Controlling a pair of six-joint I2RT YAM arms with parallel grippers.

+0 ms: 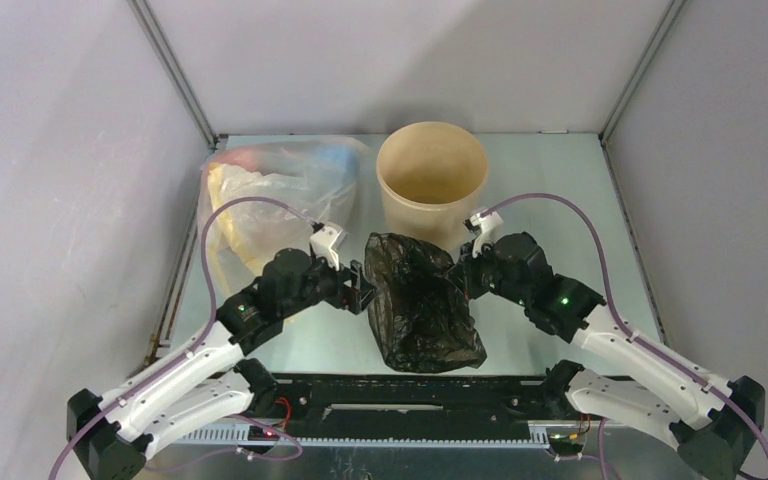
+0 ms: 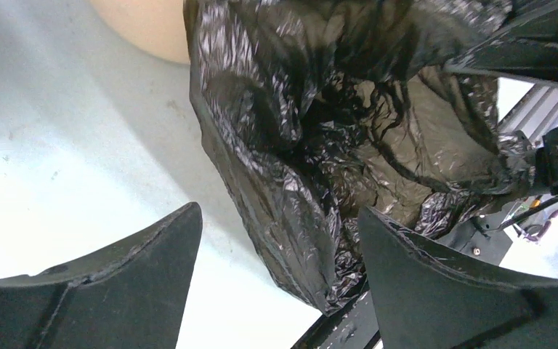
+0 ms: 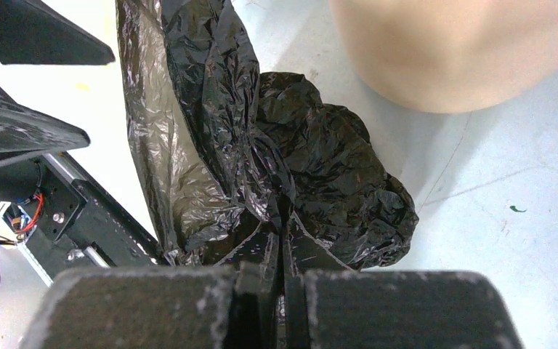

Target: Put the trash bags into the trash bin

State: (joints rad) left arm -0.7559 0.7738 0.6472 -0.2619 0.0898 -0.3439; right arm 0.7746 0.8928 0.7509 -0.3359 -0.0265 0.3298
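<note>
A glossy black crinkled trash bag (image 1: pixel 420 300) hangs above the table between my two grippers, just in front of the round tan trash bin (image 1: pixel 432 175). My right gripper (image 1: pixel 463 272) is shut on a fold at the bag's right edge; in the right wrist view the bag (image 3: pixel 261 145) bunches up from the closed fingertips (image 3: pixel 282 236), with the bin's wall (image 3: pixel 450 51) beyond. My left gripper (image 1: pixel 365 290) is open at the bag's left edge; in the left wrist view the bag (image 2: pixel 320 145) hangs between and beyond its spread fingers (image 2: pixel 280 218).
A translucent clear bag (image 1: pixel 270 185) with yellow, red and blue tints lies at the back left, beside the bin. The black base rail (image 1: pixel 410 395) runs along the near edge, under the bag's lower end. Walls enclose the table on three sides.
</note>
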